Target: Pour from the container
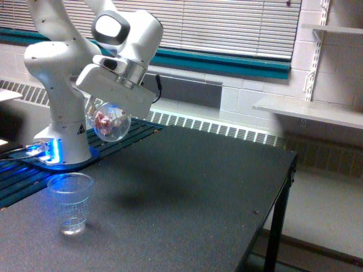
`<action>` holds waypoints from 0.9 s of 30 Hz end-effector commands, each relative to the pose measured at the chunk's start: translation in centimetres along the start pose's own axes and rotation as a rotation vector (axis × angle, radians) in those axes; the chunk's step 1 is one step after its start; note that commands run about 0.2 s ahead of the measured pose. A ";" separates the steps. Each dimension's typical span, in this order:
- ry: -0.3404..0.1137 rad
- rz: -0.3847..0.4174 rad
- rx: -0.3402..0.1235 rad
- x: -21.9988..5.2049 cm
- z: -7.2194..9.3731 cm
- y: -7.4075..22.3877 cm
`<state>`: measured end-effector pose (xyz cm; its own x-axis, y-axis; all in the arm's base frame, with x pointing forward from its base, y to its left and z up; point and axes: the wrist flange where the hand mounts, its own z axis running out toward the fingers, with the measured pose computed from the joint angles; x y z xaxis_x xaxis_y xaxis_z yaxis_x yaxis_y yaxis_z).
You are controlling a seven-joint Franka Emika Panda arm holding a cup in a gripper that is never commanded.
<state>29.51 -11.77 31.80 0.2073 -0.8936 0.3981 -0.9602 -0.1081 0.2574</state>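
Note:
The container (110, 122), a clear rounded bowl with reddish and white pieces inside, hangs tilted in the air under the white arm's hand. My gripper (106, 110) is shut on the container; its fingers are mostly hidden behind the hand and the glass. A taller tapered clear cup (70, 203) with printed markings stands upright on the dark table (187, 192) at the exterior view's lower left. The container is above the cup and off to its right, well clear of its rim.
The arm's white base (62, 141) with a blue light stands at the exterior view's left on a slatted surface. A radiator (215, 127) runs along the back wall. The table's edge (283, 187) drops off at the right. Wall shelves (312, 110) hang at the far right.

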 end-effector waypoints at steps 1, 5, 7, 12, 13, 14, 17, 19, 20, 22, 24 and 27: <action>-0.024 -0.029 -0.017 3.6 3.8 0.8; -0.011 0.016 0.005 6.0 5.2 1.8; -0.019 0.141 -0.011 6.1 6.6 3.3; 0.013 0.135 -0.042 4.4 4.4 2.4; 0.011 0.137 -0.043 4.3 4.3 2.4; 0.011 0.139 -0.045 4.2 4.2 2.4; 0.012 0.141 -0.048 3.9 3.9 2.2; 0.013 0.145 -0.052 3.6 3.7 2.1; 0.009 0.166 -0.055 4.9 3.6 2.2; -0.032 0.114 -0.084 8.4 5.8 3.0; -0.028 0.125 -0.069 9.2 5.8 2.7; -0.002 0.142 -0.066 10.3 5.8 1.5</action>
<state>28.26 -21.05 30.82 0.0755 -0.9033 0.4222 -0.9663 0.0383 0.2547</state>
